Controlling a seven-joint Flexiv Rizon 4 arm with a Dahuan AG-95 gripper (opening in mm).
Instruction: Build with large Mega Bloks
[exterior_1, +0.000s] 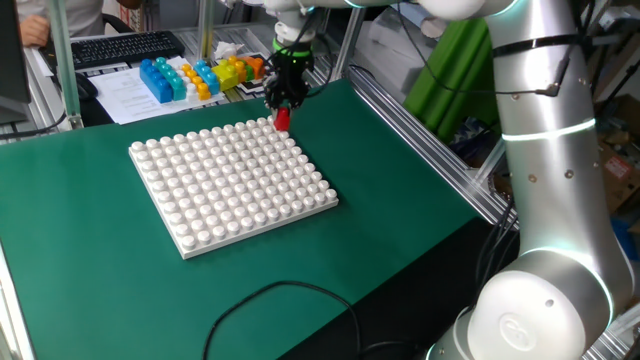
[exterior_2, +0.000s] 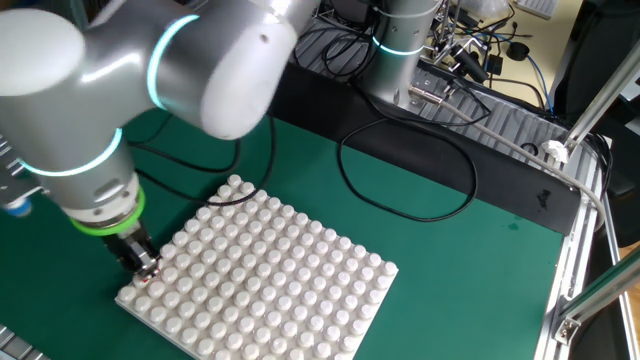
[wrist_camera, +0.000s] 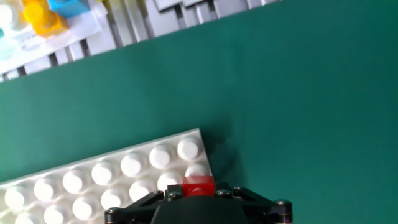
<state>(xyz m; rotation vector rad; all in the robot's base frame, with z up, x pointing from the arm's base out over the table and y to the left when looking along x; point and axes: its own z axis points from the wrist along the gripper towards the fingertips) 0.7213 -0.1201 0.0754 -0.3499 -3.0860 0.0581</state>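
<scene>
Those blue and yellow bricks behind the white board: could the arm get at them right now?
Probably not at once: the gripper is shut on a red brick at the board's corner. Nothing blocks the way to the bricks.

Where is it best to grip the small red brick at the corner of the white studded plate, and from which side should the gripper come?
Grip the red brick on its two flat side walls, coming straight down from above. It stands upright at the corner of the white baseplate, with neighbouring studs low around it, so only its upper sides are free. The gripper already holds it this way.
</scene>
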